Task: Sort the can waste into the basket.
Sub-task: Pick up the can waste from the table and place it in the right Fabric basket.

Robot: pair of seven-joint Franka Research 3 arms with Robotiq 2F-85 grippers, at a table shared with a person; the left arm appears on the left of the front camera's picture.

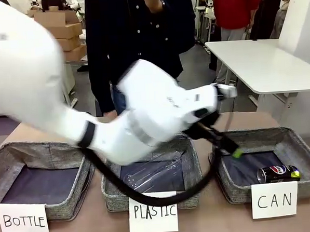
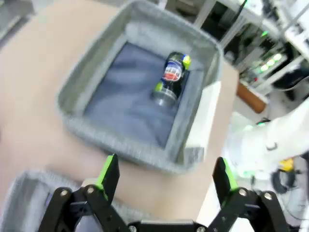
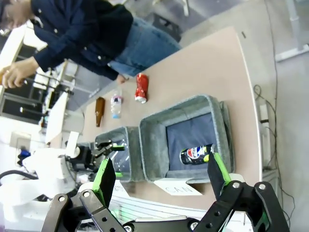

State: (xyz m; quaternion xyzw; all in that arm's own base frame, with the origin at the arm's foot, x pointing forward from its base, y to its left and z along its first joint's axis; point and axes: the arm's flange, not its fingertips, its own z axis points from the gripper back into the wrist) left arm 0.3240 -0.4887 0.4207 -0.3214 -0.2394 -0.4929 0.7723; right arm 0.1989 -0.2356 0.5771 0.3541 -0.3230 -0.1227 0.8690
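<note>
In the front view, three shallow grey fabric baskets stand in a row along the near edge of the table. The right one, the grey fabric basket [image 1: 302,142] behind the white handwritten "CAN" card [image 1: 274,199], holds the black Pepsi drink can [image 1: 277,173]. The can lies on its side on the dark lining, close to the near right corner. The middle basket marked "PLASTIC" [image 1: 110,193] holds a crumpled clear plastic bottle [image 1: 153,173], and the left basket [image 1: 6,151] carries a "BOTTLE" card. The white left arm [image 1: 144,116] reaches from the left across the middle basket. The left gripper [image 1: 230,148] hangs over the CAN basket's left rim, apart from the can. A person in a dark top [image 1: 135,28] stands at the far side.

In the left wrist view, that gripper's green-padded fingers are spread wide with nothing between them. Beyond them lies the CAN basket, with the black can near the wall that bears the white card.

In the right wrist view, the right gripper [image 3: 160,171] is also spread and empty, held high and looking down on the table. The red metal drink can [image 3: 140,88] rests on the bare table at the far side, near the person. A small labelled plastic bottle [image 3: 116,105] and a brown glass bottle [image 3: 99,111] lie just beside it.
</note>
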